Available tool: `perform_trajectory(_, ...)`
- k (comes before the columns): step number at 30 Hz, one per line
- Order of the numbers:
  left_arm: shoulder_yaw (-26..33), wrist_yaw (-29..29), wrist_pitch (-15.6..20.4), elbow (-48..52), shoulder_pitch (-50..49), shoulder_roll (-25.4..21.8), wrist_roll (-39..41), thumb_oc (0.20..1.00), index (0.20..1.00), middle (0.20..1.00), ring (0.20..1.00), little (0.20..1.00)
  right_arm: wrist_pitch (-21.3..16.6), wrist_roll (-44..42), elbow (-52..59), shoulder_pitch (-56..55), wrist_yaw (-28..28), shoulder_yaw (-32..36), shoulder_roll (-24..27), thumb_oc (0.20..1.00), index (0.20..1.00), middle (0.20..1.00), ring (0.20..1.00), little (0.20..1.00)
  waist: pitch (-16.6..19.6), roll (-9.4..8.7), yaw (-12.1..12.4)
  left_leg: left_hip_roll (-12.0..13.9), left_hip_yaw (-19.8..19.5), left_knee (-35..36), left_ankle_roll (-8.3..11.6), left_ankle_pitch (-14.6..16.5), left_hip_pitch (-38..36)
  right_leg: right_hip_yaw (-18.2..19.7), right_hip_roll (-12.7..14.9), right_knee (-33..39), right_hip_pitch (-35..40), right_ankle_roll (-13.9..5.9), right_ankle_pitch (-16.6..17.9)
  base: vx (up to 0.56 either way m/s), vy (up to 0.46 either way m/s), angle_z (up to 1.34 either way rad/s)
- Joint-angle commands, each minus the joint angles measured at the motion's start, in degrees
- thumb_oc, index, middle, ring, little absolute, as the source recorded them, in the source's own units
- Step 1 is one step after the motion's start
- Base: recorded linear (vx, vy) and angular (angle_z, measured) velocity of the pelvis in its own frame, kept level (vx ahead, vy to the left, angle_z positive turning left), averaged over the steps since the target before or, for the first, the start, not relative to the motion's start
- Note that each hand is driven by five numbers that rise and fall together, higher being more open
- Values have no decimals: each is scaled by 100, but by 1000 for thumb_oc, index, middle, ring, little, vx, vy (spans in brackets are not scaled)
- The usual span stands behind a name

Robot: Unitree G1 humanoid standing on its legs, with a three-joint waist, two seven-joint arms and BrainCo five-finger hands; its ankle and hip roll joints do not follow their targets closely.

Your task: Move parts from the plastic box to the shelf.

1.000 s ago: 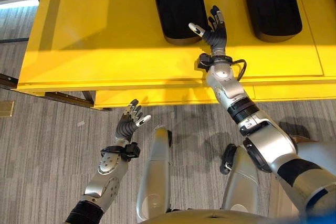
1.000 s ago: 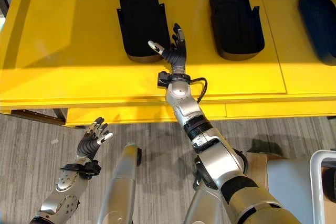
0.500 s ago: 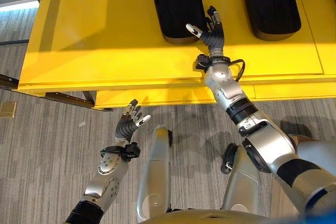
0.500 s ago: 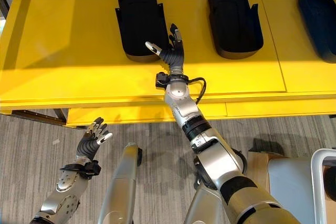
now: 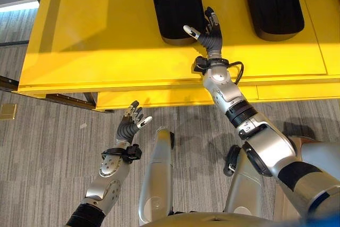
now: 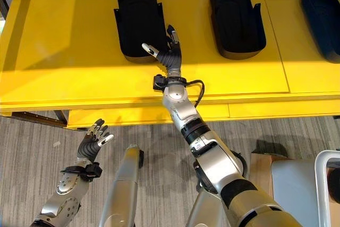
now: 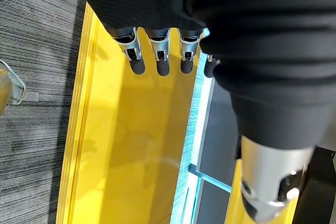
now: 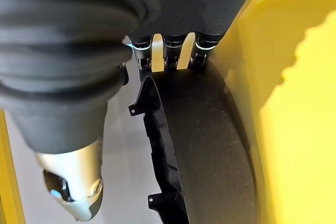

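Three black moulded parts lie on the yellow shelf (image 5: 95, 30): one on the left (image 5: 175, 3), one in the middle (image 5: 272, 3) and one at the far right (image 6: 321, 9). My right hand (image 5: 211, 38) is open over the shelf, at the near right corner of the left part. Its straight fingers (image 8: 165, 45) reach along that part's flanged edge (image 8: 210, 145), the thumb spread toward the part. My left hand (image 5: 129, 126) hangs open and empty above the carpet, in front of the shelf's edge. In the left wrist view its fingers (image 7: 157, 51) point at the shelf (image 7: 131, 145).
Grey carpet floor (image 5: 42, 147) lies in front of the shelf. A white-framed container (image 6: 325, 184) shows at the lower right, with a brown box (image 6: 261, 167) beside it. A dark metal frame (image 5: 6, 82) runs under the shelf's left end.
My right hand has slid left and a little back toward the shelf's near edge, closer to the left black part. The left hand has stayed still.
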State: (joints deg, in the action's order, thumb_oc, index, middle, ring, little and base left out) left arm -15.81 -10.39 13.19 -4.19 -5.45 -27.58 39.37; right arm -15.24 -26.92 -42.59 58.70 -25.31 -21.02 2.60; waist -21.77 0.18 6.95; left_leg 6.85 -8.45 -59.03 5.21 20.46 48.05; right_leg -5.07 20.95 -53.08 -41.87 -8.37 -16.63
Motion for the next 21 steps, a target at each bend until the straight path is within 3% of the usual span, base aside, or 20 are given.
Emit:
perform_trajectory(1,-232,-69,368,222,85,-199,47,1000,1000,1000,1000,1000,-28,-191,-199,-2,166,-24,-524,1000,1000,1000,1000,1000,3,-56,272,-61,-26,62,-170,-375,372,227,-100,-473,-335,403,-71,0,0,0)
perform_trajectory(21,-241,-134,391,209,116,-186,35,1000,1000,1000,1000,1000,-32,-278,-186,-231,244,-201,-737,1000,1000,1000,1000,1000,-74,-31,277,-77,-13,92,-168,-398,339,242,-94,-480,-302,394,-75,0,0,0)
